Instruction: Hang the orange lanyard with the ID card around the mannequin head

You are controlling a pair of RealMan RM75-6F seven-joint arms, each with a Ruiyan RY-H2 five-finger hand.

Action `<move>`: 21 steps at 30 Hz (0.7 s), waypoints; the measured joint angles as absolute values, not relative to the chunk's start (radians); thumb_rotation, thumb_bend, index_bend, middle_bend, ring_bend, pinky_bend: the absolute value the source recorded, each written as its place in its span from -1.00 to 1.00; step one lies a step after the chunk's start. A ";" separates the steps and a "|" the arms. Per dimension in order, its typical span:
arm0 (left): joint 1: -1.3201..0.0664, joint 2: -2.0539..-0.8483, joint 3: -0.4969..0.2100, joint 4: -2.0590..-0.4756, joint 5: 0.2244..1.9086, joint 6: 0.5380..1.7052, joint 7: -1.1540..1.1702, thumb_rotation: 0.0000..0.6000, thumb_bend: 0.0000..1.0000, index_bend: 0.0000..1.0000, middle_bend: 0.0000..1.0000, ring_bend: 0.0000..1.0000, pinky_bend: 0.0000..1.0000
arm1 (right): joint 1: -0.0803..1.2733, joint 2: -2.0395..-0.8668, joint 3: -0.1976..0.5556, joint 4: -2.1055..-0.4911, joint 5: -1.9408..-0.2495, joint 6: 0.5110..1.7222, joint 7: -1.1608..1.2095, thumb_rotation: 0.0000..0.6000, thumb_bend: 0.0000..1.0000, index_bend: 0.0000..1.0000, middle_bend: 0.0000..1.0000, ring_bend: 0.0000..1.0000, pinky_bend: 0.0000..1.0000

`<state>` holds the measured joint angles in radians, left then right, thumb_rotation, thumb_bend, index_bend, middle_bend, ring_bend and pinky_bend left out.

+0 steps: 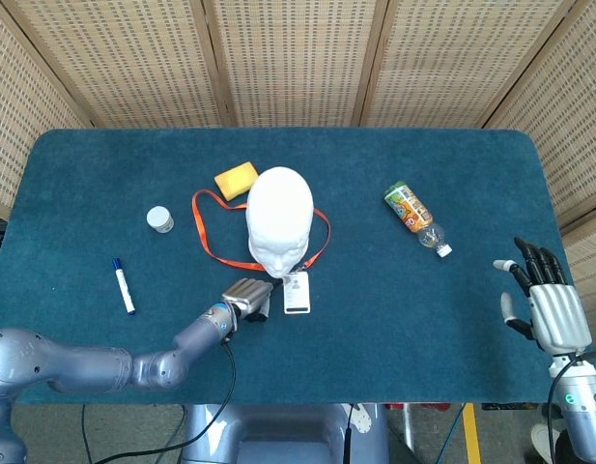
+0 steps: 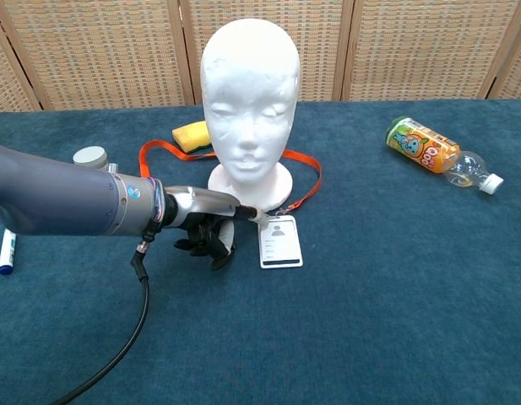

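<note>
The white mannequin head [image 1: 278, 217] [image 2: 247, 93] stands upright at the table's middle. The orange lanyard [image 1: 199, 232] [image 2: 312, 180] lies flat on the cloth, looped around the head's base. Its ID card [image 1: 297, 292] [image 2: 279, 241] lies face up just in front of the base. My left hand [image 1: 244, 295] [image 2: 201, 224] is low on the table left of the card, one extended fingertip on the card's top left corner, other fingers curled under. My right hand [image 1: 547, 300] hovers open at the table's right front edge, far from everything; the chest view does not show it.
A yellow sponge [image 1: 235, 178] [image 2: 191, 133] lies behind the head to the left. A small white jar [image 1: 160, 219] [image 2: 90, 157] and a blue marker [image 1: 123, 285] [image 2: 4, 251] sit further left. An orange drink bottle [image 1: 411, 211] [image 2: 425, 152] lies on its side at the right.
</note>
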<state>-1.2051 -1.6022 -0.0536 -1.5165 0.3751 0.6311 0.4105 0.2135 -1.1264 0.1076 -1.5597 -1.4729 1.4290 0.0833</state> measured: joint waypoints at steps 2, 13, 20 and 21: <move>-1.215 -1.591 -0.040 -1.535 0.366 0.633 0.419 1.00 1.00 -0.94 0.68 0.58 0.71 | 0.212 -1.126 0.108 -1.561 -1.475 1.431 0.083 1.00 0.13 -0.51 -0.98 -1.00 -1.00; -1.247 -1.568 -0.007 -1.586 0.340 0.638 0.420 1.00 1.00 -0.92 0.68 0.58 0.71 | 0.205 -1.124 0.110 -1.571 -1.490 1.447 0.083 1.00 0.13 -0.51 -0.98 -1.00 -1.00; -1.237 -1.572 -0.028 -1.581 0.388 0.655 0.379 1.00 1.00 -0.91 0.68 0.58 0.71 | 0.204 -1.125 0.113 -1.571 -1.493 1.449 0.086 1.00 0.13 -0.51 -0.98 -1.00 -1.00; -1.239 -1.575 -0.029 -1.579 0.387 0.655 0.379 1.00 1.00 -0.91 0.68 0.58 0.71 | 0.204 -1.126 0.113 -1.571 -1.492 1.449 0.085 1.00 0.13 -0.51 -0.98 -1.00 -1.00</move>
